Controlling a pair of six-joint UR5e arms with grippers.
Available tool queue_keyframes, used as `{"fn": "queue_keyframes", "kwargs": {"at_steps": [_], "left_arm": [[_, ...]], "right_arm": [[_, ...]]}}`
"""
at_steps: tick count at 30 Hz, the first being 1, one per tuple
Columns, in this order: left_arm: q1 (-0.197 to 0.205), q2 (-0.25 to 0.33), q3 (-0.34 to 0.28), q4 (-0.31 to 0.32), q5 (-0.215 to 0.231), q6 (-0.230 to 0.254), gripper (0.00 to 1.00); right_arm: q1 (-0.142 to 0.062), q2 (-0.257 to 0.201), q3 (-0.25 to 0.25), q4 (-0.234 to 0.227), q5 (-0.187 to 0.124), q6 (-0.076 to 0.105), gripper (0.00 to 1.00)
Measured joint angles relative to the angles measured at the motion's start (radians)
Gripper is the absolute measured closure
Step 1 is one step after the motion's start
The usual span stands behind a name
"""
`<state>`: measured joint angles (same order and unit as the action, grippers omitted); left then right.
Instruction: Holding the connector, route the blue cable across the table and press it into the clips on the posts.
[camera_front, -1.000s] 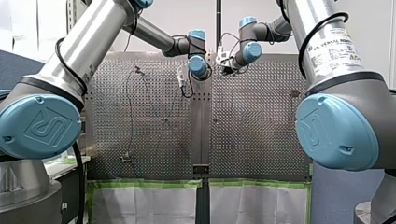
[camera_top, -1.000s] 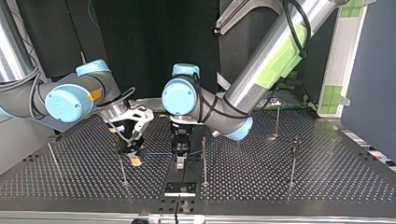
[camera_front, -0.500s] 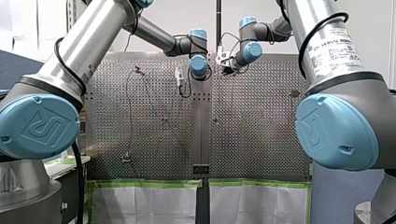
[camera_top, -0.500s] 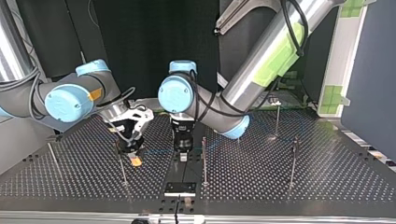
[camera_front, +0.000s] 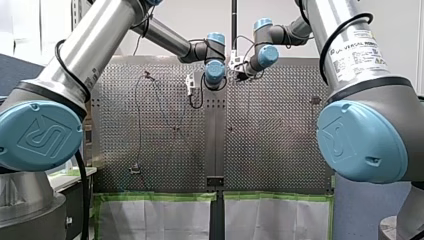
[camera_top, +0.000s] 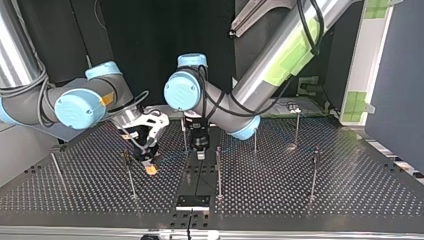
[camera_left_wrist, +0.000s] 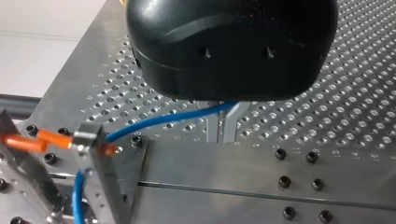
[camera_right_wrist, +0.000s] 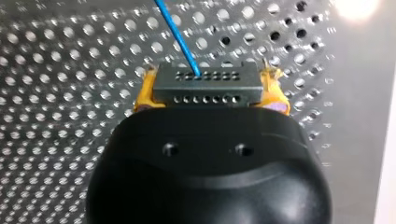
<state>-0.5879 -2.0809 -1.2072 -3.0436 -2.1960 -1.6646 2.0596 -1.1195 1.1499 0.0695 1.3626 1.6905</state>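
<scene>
In the right wrist view my right gripper (camera_right_wrist: 210, 93) has its yellow pads (camera_right_wrist: 144, 91) shut on the grey connector (camera_right_wrist: 208, 78). The blue cable (camera_right_wrist: 180, 35) leaves the connector's top. In the left wrist view my left gripper (camera_left_wrist: 223, 135) has its metal fingers shut on the blue cable (camera_left_wrist: 159, 122). From there the cable runs sideways to a metal clip (camera_left_wrist: 88, 138) with orange parts on a post, then drops below it. In the top view my right gripper (camera_top: 149, 169) hangs low at the left of centre. My left gripper (camera_top: 201, 152) points down over the centre strip.
Thin posts stand on the perforated table (camera_top: 310, 150): one (camera_top: 218, 172) just beside my left gripper, one (camera_top: 129, 175) near my right gripper, others (camera_top: 314, 175) (camera_top: 297, 125) further to the top view's right. A small bracket (camera_top: 192, 201) sits at the near edge.
In the top view my left gripper has drawn back from the camera along the centre strip. My right gripper has shifted slightly to that view's right.
</scene>
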Motion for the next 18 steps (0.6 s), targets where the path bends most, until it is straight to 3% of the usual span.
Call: {"fn": "queue_keyframes", "kwargs": {"at_steps": [9,18], "left_arm": [[-0.036,0.024,-0.080,0.074,-0.052,-0.014,1.00],[-0.054,0.025,-0.159,0.153,-0.019,-0.017,1.00]], "right_arm": [[-0.001,0.000,0.066,-0.004,0.012,-0.004,1.00],[-0.011,0.001,0.143,-0.007,0.020,-0.008,1.00]]}}
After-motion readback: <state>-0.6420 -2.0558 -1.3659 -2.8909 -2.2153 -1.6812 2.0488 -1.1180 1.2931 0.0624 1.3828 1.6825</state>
